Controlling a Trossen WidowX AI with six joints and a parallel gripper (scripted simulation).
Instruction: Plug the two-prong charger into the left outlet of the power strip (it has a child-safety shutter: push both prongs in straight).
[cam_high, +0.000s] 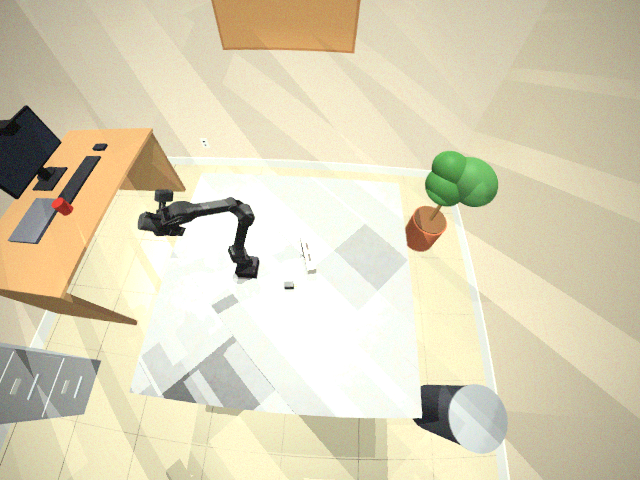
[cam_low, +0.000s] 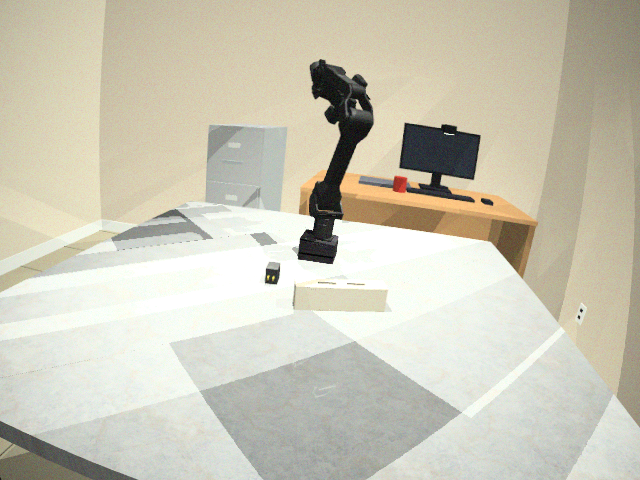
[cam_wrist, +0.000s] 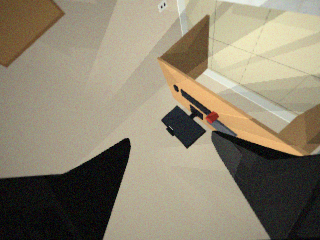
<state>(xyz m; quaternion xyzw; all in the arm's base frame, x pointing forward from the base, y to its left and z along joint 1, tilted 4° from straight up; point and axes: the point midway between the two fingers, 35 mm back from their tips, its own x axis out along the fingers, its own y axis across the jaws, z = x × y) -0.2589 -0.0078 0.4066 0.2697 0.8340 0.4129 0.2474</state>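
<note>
The black two-prong charger (cam_high: 288, 284) (cam_low: 272, 272) lies on the white and grey table (cam_high: 320, 361) (cam_low: 129, 320), its two yellow prongs facing the exterior camera. The cream power strip (cam_high: 308, 255) (cam_low: 340, 296) lies close beside it, slots on top. My gripper (cam_high: 141, 222) (cam_low: 319, 74) (cam_wrist: 170, 138) is open and empty. It is raised high above the arm's base (cam_high: 247, 267) (cam_low: 317, 246) and points away from the charger and strip, toward the desk. The wrist view shows neither charger nor strip.
A wooden desk (cam_high: 108, 149) (cam_low: 444, 209) (cam_wrist: 235, 117) with a monitor, keyboard and red cup stands beyond the table. A grey filing cabinet (cam_low: 245, 165) (cam_high: 41, 382), a potted plant (cam_high: 460, 180) and a grey cylinder (cam_high: 467, 415) stand around the table.
</note>
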